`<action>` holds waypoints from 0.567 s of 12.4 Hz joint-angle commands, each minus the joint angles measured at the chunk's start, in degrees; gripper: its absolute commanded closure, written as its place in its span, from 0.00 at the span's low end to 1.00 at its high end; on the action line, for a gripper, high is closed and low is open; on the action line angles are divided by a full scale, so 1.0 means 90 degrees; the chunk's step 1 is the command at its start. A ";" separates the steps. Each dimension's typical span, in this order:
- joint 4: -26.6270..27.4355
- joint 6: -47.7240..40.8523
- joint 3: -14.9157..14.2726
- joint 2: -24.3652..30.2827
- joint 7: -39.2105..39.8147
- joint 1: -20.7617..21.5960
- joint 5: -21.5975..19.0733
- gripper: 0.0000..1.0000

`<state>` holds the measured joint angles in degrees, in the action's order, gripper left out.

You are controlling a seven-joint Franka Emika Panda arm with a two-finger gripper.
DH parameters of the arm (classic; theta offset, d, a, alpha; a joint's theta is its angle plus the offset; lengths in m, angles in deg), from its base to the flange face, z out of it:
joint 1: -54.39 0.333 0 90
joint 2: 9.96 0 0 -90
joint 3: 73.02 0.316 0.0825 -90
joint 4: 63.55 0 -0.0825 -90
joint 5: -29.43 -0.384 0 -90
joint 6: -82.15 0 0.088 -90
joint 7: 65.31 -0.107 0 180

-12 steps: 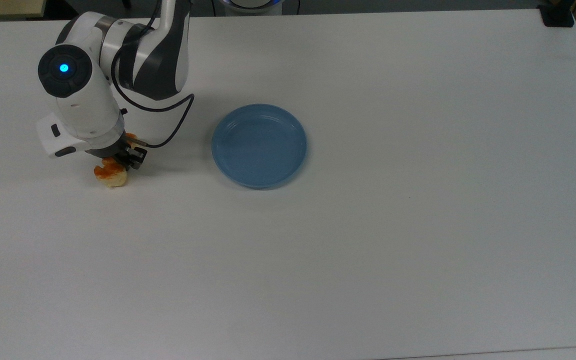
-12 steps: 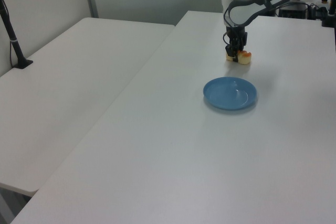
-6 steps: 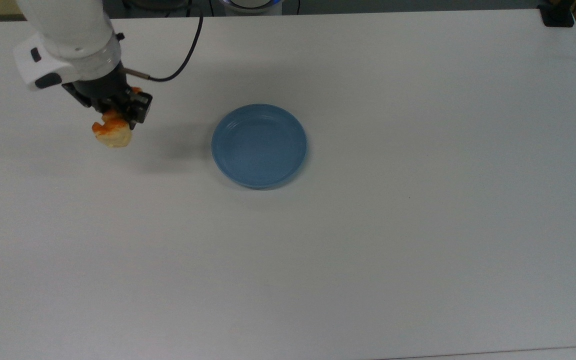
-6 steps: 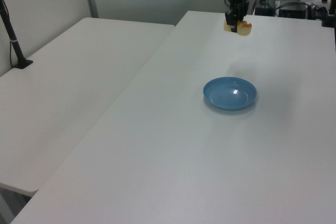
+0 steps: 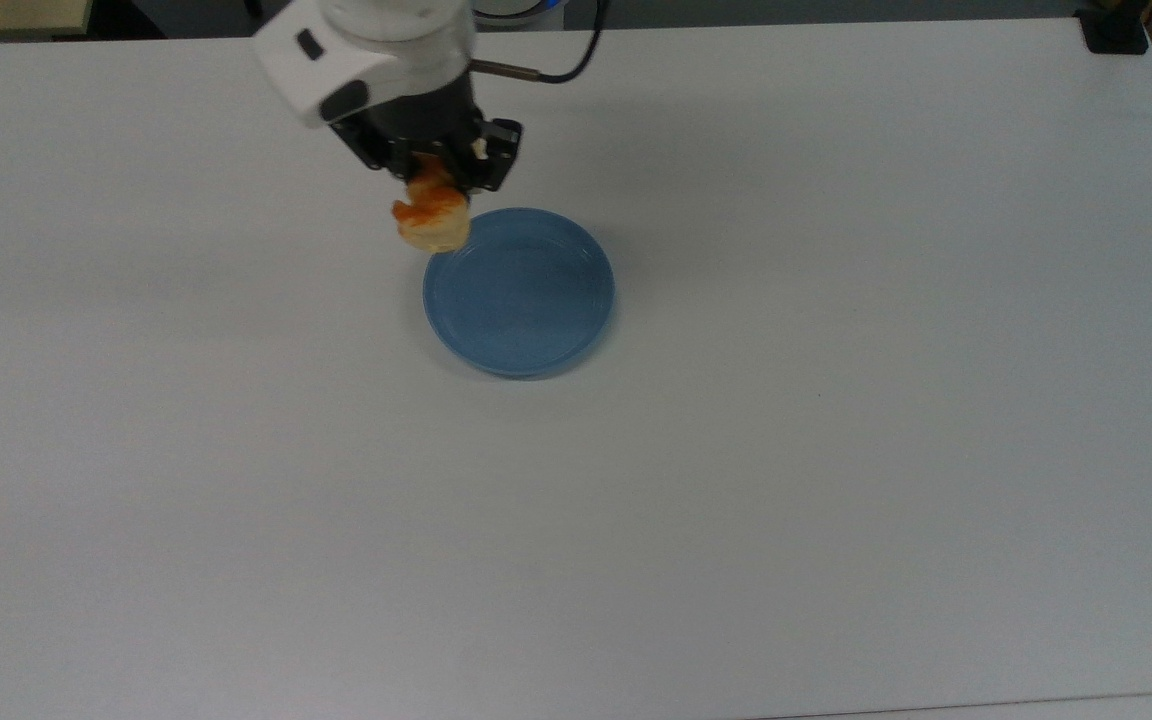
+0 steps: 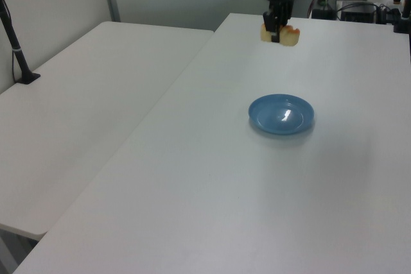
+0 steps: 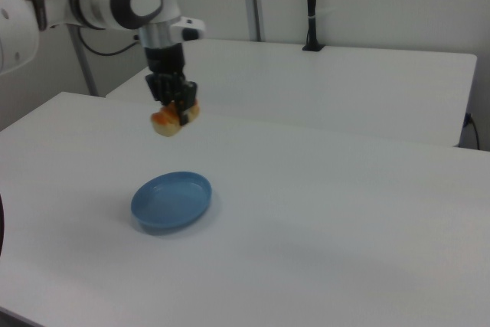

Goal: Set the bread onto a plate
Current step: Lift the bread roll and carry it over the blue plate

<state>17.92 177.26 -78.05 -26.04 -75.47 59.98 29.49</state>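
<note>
The bread [image 5: 432, 216], a pale-yellow loaf with orange-brown bumps, hangs in the air with my gripper [image 5: 439, 183] shut on it. In the top view it overlaps the upper-left rim of the blue plate [image 5: 526, 300]. The left view has the bread [image 6: 285, 36] well above the table and beyond the plate [image 6: 281, 114]. In the right view the bread [image 7: 170, 119] hangs from my gripper [image 7: 178, 111] high above the plate [image 7: 171, 201], a little toward the right view's left.
The plate rests on a wide white table [image 5: 836, 400]. A second white table [image 6: 77, 101] adjoins it on the left view's left, with a black post [image 6: 16, 52] clamped at its edge. Equipment and cables [image 6: 359, 4] stand behind the table.
My gripper has carried the bread to the top view's right, from well left of the plate to its upper-left rim. The plate has stayed put.
</note>
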 commanded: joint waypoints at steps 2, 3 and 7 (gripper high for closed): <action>0.0148 -0.0021 -0.0086 -0.0330 -0.0902 0.0843 -0.0055 0.61; 0.0138 0.0018 -0.0086 -0.0506 -0.1038 0.0941 -0.0055 0.61; 0.0255 0.0486 -0.0096 -0.1034 -0.1284 0.1010 0.0023 0.60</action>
<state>19.09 178.63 -78.00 -33.22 -85.19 68.33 29.49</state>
